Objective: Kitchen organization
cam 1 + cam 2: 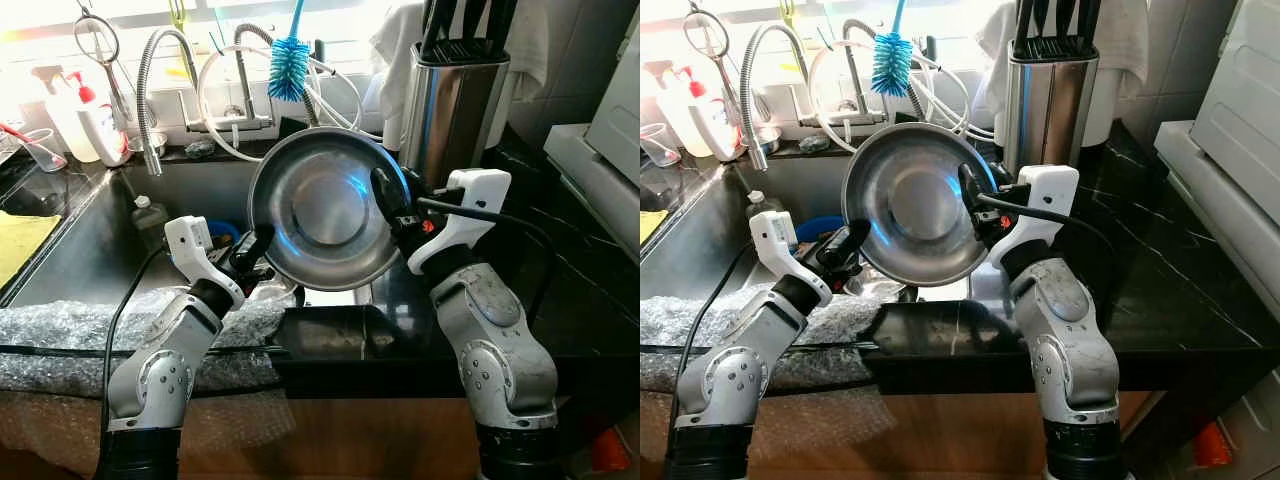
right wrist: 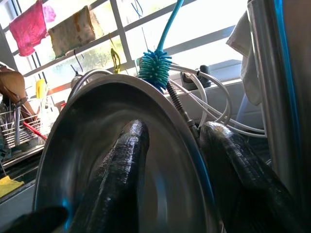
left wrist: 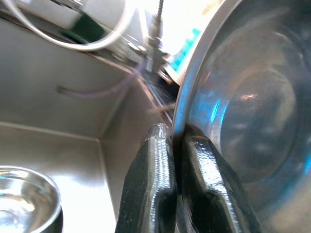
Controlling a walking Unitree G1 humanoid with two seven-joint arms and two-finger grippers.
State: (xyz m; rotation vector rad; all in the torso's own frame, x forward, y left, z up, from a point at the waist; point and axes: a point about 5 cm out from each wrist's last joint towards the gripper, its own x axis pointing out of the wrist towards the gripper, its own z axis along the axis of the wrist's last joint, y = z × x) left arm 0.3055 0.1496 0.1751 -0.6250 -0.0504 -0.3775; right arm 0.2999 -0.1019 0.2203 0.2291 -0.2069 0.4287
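A steel bowl [image 1: 320,215] stands on edge in the air over the right end of the sink, its hollow facing me. My left gripper [image 1: 258,250] is shut on its lower left rim; in the left wrist view the two fingers [image 3: 155,165] pinch the thin edge of the steel bowl [image 3: 243,107]. My right gripper [image 1: 392,200] straddles the right rim. In the right wrist view one finger [image 2: 126,155] lies inside the steel bowl [image 2: 87,136], the other [image 2: 233,165] outside, with a gap showing, so it is open.
The sink [image 1: 90,250] lies below left, with a small steel bowl [image 3: 24,194] in it. Behind are a spring faucet [image 1: 160,60], hoses, a blue bottle brush [image 1: 290,65] and a steel knife block [image 1: 455,100]. Bubble wrap [image 1: 70,330] covers the front edge; black counter [image 1: 560,280] runs right.
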